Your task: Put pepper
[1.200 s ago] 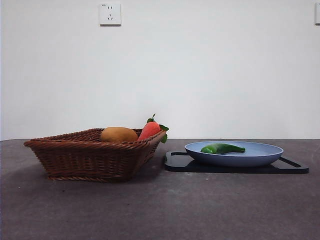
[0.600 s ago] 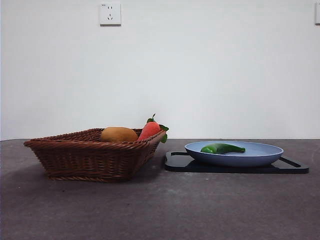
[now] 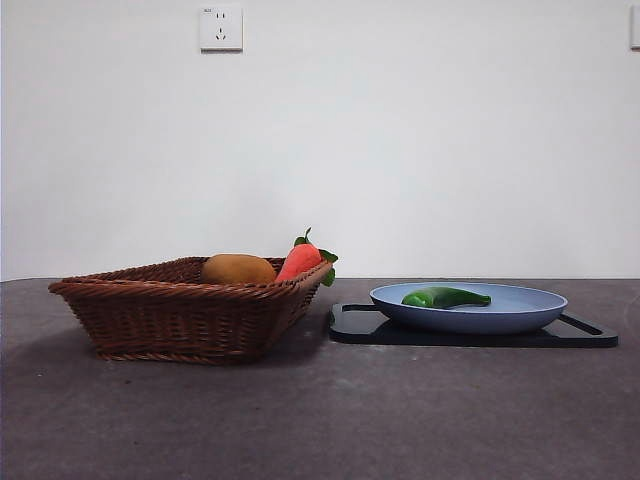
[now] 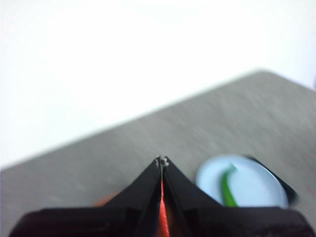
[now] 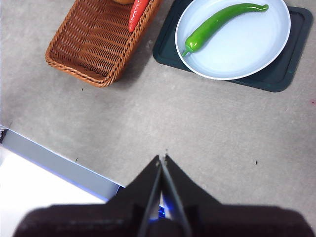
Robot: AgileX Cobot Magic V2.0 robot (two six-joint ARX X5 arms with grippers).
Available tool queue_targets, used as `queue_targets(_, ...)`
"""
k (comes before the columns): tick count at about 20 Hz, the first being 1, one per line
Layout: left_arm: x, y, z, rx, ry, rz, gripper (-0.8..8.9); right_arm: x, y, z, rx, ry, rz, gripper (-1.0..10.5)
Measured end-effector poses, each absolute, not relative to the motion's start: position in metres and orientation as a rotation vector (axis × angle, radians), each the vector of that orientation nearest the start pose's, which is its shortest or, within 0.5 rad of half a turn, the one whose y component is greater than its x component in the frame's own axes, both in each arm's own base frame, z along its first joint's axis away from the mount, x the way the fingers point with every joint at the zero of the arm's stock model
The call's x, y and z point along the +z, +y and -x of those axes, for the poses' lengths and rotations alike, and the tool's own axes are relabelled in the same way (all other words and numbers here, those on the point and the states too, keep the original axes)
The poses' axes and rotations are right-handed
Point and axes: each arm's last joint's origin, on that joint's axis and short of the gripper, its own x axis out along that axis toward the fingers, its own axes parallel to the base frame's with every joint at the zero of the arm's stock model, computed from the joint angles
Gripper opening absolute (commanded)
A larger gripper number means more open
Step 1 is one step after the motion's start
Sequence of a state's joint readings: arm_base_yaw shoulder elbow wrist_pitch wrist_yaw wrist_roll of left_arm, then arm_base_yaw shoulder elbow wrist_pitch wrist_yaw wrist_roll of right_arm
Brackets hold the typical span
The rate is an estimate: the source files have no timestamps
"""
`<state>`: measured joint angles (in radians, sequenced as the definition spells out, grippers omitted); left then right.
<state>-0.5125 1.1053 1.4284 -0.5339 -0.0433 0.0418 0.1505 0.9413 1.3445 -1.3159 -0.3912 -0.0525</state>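
We saw the pepper (image 3: 446, 297) lying on its side in the pale blue plate (image 3: 530, 312), which sat on a dark tray (image 3: 590, 336) at about four o'clock from the middle of the front view. From the right wrist camera the pepper (image 5: 220, 23) stretched across the plate (image 5: 247, 54), its thicker end near one rim and its thin tip close to the opposite rim, with the tray (image 5: 281, 74) under the plate. A brown wicker basket (image 3: 170, 315) stood on the grey table (image 3: 320, 420) at about eight o'clock, just beside the tray, and it held a yellow-orange lump (image 3: 238, 269) and a red-orange vegetable (image 3: 300, 260) with green leaves. We found neither arm in the front view. The right gripper (image 5: 162, 159) hung high above bare table, well apart from the plate and the basket (image 5: 94, 44), its jaws pressed together and holding nothing. The left gripper (image 4: 162, 161) was likewise closed tip to tip and empty, with the plate (image 4: 252, 185) and pepper (image 4: 227, 187) blurred beyond it. A white socket (image 3: 221, 28) was on the wall.
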Motion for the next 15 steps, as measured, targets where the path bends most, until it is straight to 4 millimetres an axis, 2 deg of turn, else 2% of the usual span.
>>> queue_targets(4, 0.477, -0.046, -0.150, -0.264, 0.051, -0.072, 0.08, 0.393, 0.030, -0.121, 0.527, 0.903, -0.063, 0.1)
queue_targets(6, 0.474, -0.027, -0.133, -0.164, -0.019, -0.064, 0.08, 0.393, 0.030, -0.121, 0.526, 0.903, -0.063, 0.1)
queue_targets(7, 0.466, -0.019, -0.124, -0.117, -0.057, -0.062, 0.08, 0.393, 0.029, -0.121, 0.526, 0.903, -0.063, 0.1)
queue_targets(10, 0.426, -0.005, -0.108, -0.007, -0.186, -0.061, 0.08, 0.393, 0.029, -0.121, 0.526, 0.903, -0.063, 0.1)
queue_targets(13, 0.369, 0.002, -0.098, 0.064, -0.285, -0.064, 0.08, 0.393, 0.029, -0.121, 0.526, 0.903, -0.063, 0.1)
queue_targets(15, 0.326, 0.003, -0.098, 0.078, -0.270, -0.067, 0.08, 0.393, 0.029, -0.121, 0.526, 0.903, -0.063, 0.1)
